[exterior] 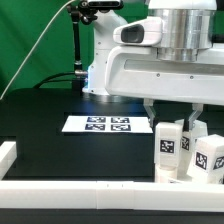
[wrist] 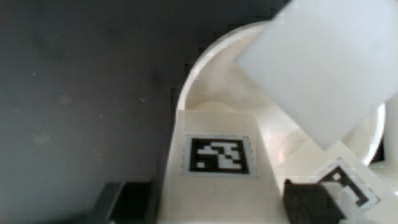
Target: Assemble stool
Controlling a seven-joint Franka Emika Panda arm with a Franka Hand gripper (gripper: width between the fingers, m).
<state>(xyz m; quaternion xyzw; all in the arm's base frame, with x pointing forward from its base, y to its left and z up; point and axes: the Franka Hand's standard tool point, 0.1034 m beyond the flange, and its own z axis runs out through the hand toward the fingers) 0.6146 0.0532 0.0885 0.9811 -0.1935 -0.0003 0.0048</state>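
While the black table (exterior: 40, 125) lies bare across the exterior view's left, the white border rail (exterior: 70, 192) runs along the near edge, with its corner post at the far left. Moving across, we reach the marker board (exterior: 108, 124), flat on the table near the middle, its black squares facing up. Above it, the arm's big white housing (exterior: 160, 70) hangs over the scene. Now to the exterior view's right, and here's the action: the gripper (exterior: 180, 122) is down among the stool legs, clamped on one leg (exterior: 186, 137), fingers to either side of its upper end and halfway apart. That leg stands with its long axis roughly vertical, perhaps tilted slightly. Just beside it, to the right, a second leg (exterior: 167, 150) stands upright, tag facing the camera. At the far right a third leg (exterior: 210, 157) leans at an angle, tag also showing. All three cluster close together by the near rail. From the wrist view, a tagged white leg (wrist: 222, 150) sits between the dark fingertips (wrist: 125, 203), with a blurred white part (wrist: 329, 70) across the corner; which part that is, I cannot tell.
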